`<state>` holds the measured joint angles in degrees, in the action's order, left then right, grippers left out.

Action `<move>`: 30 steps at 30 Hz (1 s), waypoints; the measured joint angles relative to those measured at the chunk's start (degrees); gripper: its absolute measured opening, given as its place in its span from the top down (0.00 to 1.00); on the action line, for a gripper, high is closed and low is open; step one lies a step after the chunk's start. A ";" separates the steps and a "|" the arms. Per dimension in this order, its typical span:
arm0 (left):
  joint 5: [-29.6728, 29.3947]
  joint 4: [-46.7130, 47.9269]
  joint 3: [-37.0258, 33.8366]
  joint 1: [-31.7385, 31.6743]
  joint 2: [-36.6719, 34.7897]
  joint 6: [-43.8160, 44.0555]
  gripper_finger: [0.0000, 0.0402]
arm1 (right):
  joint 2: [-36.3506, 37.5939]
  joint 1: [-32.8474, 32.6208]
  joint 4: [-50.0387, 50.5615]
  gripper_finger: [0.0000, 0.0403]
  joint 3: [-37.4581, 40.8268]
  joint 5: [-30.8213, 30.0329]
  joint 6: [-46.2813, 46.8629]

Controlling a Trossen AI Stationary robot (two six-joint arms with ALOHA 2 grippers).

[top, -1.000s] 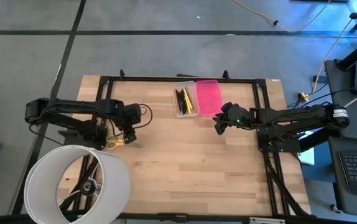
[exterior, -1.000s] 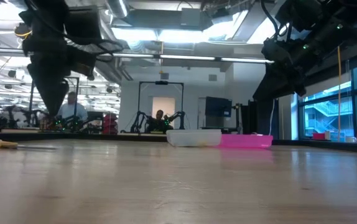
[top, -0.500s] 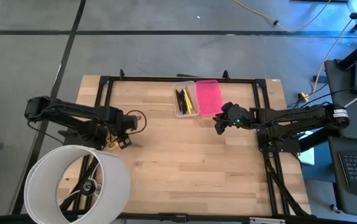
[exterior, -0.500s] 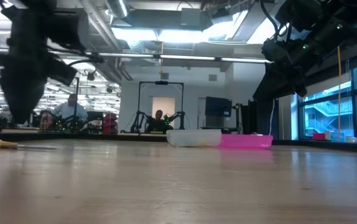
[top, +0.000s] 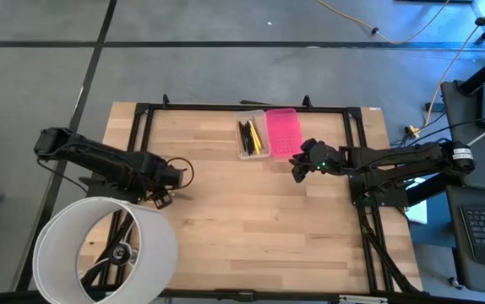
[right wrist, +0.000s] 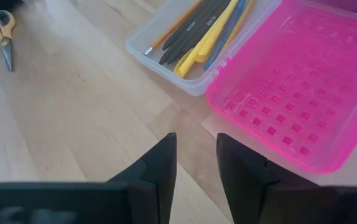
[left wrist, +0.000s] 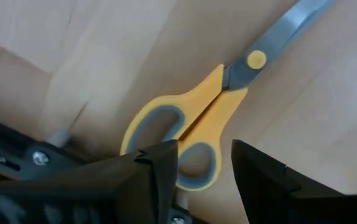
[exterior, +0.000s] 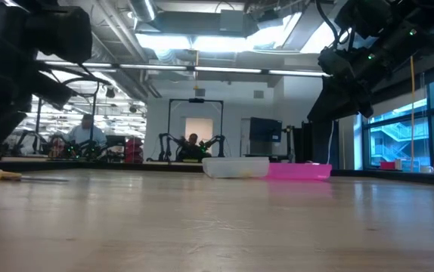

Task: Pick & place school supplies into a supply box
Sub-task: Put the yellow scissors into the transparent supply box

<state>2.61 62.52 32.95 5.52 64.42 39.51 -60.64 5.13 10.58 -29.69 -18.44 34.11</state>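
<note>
The yellow-handled scissors [left wrist: 191, 134] lie flat on the wooden table near its left side; the right wrist view shows them too [right wrist: 0, 28]. My left gripper [top: 163, 197] hangs right over them, pointing down and open [left wrist: 204, 171], one fingertip on either side of a handle loop and clear of it. The supply box, a clear tray [top: 252, 138] with pens, a pencil and yellow markers inside, sits at the far middle with its pink lid [top: 282, 133] lying open beside it. My right gripper [top: 296, 172] waits near the lid, open, with nothing between its fingers [right wrist: 196, 165].
A big white hoop [top: 107, 249] stands at the near left corner, close to my left arm. A black frame [top: 242, 107] runs along the table's far edge. Bare wood [top: 259, 228] stretches between the arms and toward the near edge.
My left gripper has swung toward the table's near edge and sunk a little, rolling at the wrist. It now hangs over the scissors and hides their handles in the high view. The scissors, the box and my right arm have kept still.
</note>
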 joint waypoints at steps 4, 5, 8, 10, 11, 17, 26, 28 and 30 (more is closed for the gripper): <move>0.72 0.23 0.00 0.46 0.00 5.42 0.65 | 0.00 0.00 -0.02 0.70 0.01 0.00 0.11; 0.81 0.11 0.02 0.46 0.01 5.65 0.65 | 0.01 0.00 0.01 0.70 0.01 0.00 0.11; 0.72 0.09 0.02 0.46 0.53 5.79 0.65 | 0.00 0.00 -0.01 0.70 0.00 0.00 0.11; 0.29 0.24 0.04 0.39 0.86 4.27 0.66 | 0.00 0.00 -0.03 0.70 0.00 0.00 0.12; -0.15 0.22 0.04 0.39 1.02 2.18 0.66 | 0.00 0.00 -0.03 0.70 0.00 0.00 0.13; -1.37 0.22 0.07 0.39 1.01 -8.12 0.67 | 0.00 0.00 -0.03 0.71 0.01 0.01 0.13; 0.02 0.08 -0.06 0.37 3.29 -10.41 0.67 | 0.00 0.00 -0.03 0.70 0.00 0.02 0.13; 0.32 -0.82 -0.94 0.37 4.23 -10.34 0.67 | 0.00 0.00 -0.02 0.71 0.01 0.02 0.13; 1.73 -1.69 -1.82 0.29 5.43 -10.11 0.67 | 0.02 0.00 -0.03 0.71 0.00 0.02 0.13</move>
<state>4.34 60.83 31.12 5.81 69.85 29.40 -60.62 5.13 10.55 -29.69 -18.41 34.24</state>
